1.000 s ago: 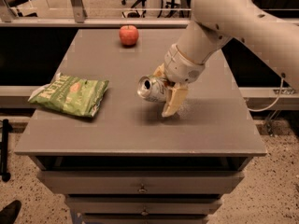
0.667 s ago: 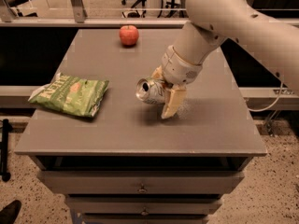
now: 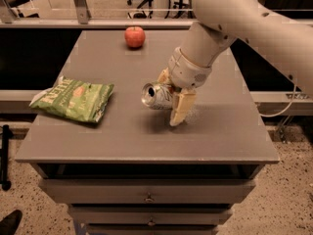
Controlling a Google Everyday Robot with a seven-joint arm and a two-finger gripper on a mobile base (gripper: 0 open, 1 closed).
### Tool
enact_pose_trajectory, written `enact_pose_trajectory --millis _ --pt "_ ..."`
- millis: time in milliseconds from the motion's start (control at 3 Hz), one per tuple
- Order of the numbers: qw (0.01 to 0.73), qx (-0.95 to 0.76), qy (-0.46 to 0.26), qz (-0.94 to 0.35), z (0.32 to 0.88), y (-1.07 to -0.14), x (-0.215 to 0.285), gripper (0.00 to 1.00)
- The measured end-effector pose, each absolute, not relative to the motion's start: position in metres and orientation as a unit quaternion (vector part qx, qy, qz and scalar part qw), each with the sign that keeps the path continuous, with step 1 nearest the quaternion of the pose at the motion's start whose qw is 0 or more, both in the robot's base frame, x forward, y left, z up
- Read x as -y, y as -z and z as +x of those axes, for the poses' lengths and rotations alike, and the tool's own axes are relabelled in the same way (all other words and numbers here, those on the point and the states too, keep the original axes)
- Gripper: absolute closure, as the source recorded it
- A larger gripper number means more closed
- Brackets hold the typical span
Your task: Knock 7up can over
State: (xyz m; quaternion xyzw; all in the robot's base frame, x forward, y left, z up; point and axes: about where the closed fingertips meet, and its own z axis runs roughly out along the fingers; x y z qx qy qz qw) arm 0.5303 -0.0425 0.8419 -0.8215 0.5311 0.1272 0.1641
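The 7up can (image 3: 155, 96) is silver and tilted far over, its pull-tab top facing left toward the chip bag. It sits near the middle of the grey table (image 3: 122, 136). My gripper (image 3: 171, 98) comes down from the upper right. Its cream fingers (image 3: 180, 107) stand on either side of the can's body, one in front and one behind. The can's lower end is hidden behind the front finger, so I cannot tell whether it rests on the table.
A green chip bag (image 3: 73, 100) lies flat at the table's left side. A red apple (image 3: 135, 36) stands at the far edge. The table's front edge runs above drawers (image 3: 146, 198). A rail and chair legs stand behind.
The gripper and the can have shifted slightly left together. The can's tilt looks about the same.
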Motion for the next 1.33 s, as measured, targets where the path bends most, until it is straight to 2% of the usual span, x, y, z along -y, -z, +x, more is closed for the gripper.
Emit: enact_pose_trajectory --millis 333,1000,1333 --pt "0.163 -0.531 -0.125 -0.822 0.527 -0.847 0.044 0.0" --pt "0.165 -0.538 -0.129 -0.817 0.527 -0.849 0.051 0.0" --pt "0.187 -0.57 -0.155 -0.785 0.537 -0.854 0.07 0.0"
